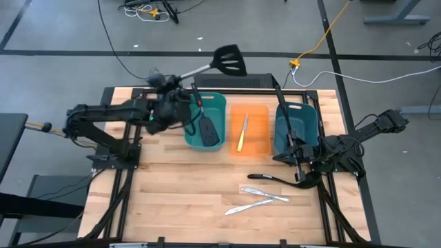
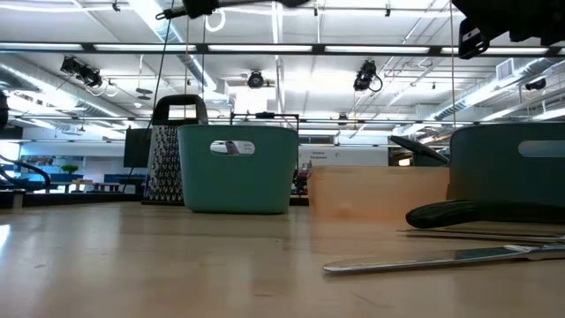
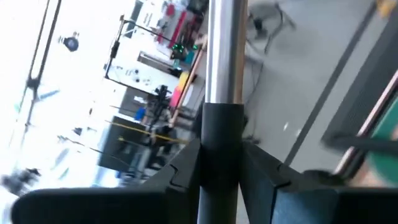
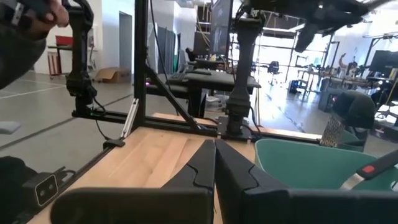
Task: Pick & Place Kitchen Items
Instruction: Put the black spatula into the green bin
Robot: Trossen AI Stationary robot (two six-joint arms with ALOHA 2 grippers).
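My left gripper [image 1: 178, 83] [image 3: 221, 149] is shut on the steel-handled black slotted spatula [image 1: 231, 60], raised above the far edge by the left teal bin [image 1: 205, 103]. That bin holds the red-and-black-handled spatula [image 1: 208, 125]. The orange bin [image 1: 258, 114] holds the yellow-handled knife [image 1: 242, 132]. A long black ladle [image 1: 281, 103] leans in the right teal bin [image 1: 306, 124]. My right gripper [image 1: 298, 164] [image 4: 215, 158] is shut and empty beside that bin. Another ladle [image 1: 275, 179] and two silver knives [image 1: 265, 195] lie flat on the table. My left gripper pinches the spatula's black handle section [image 3: 221, 124] between its two fingers [image 3: 264, 171], just below where the steel shaft [image 3: 224, 50] begins. The handle lies across the fingers. The spatula is lifted clear, its head [image 1: 231, 60] out past the table's far edge.
The three bins stand in a row at the table's far middle. The ladle [image 2: 450, 212] and a knife [image 2: 441, 258] lie on the near right. Bare wood [image 1: 179, 186] lies near left. A person's hand [image 4: 37, 15] shows beyond the table.
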